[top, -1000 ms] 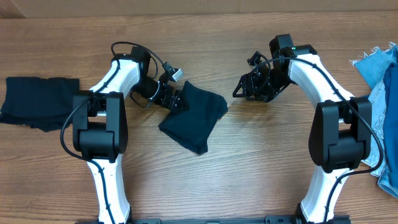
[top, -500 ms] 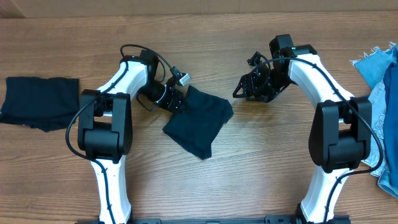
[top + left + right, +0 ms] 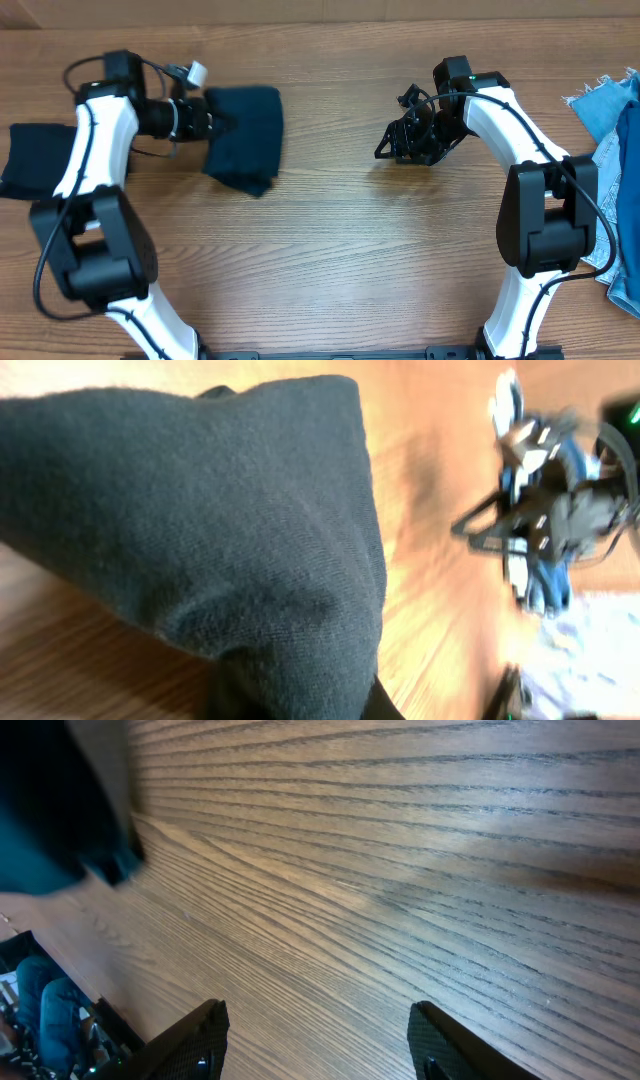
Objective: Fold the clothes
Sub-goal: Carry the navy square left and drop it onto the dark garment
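A wooden table [image 3: 330, 280] fills the frame, its grain running left to right, its far edge along the top.

The left arm [image 3: 95, 140] and right arm [image 3: 500, 115] wear glossy white curved shells between bulky matte-black joint housings [image 3: 545, 215]. Thin black cables [image 3: 38, 290] run alongside them. A green light [image 3: 468, 75] glows just behind the black right gripper [image 3: 388, 148].

surface: wooden table [image 3: 330, 280], brown, grain running lengthwise | light: even, soft shadows
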Action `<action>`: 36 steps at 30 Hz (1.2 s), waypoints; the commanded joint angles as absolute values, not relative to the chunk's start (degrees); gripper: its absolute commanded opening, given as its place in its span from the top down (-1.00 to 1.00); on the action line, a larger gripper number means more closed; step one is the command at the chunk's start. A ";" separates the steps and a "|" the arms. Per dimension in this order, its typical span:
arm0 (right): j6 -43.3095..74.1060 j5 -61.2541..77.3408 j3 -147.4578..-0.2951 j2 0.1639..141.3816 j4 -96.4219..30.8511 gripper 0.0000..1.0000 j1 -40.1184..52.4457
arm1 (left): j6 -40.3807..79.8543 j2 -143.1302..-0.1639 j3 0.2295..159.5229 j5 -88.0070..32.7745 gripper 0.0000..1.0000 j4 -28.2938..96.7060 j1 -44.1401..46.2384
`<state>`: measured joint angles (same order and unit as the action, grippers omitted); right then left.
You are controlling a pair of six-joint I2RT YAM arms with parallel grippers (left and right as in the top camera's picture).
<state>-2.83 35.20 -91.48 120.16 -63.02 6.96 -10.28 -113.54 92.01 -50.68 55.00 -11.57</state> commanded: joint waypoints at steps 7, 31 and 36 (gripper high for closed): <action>-3.27 35.64 -92.75 117.64 -63.64 -0.23 7.20 | 20.36 -100.47 93.10 -36.69 0.92 39.44 -21.26; -3.31 35.62 -92.75 117.64 -70.48 -0.23 7.20 | 31.55 -112.92 93.03 -22.06 0.92 28.36 -38.41; -3.31 35.64 -92.75 117.64 -71.29 -0.23 7.20 | 25.12 -112.92 93.03 -22.20 0.92 32.84 -43.97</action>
<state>-2.85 35.20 -91.50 120.16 -71.00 6.96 29.47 -112.64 92.09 -22.44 31.68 -42.44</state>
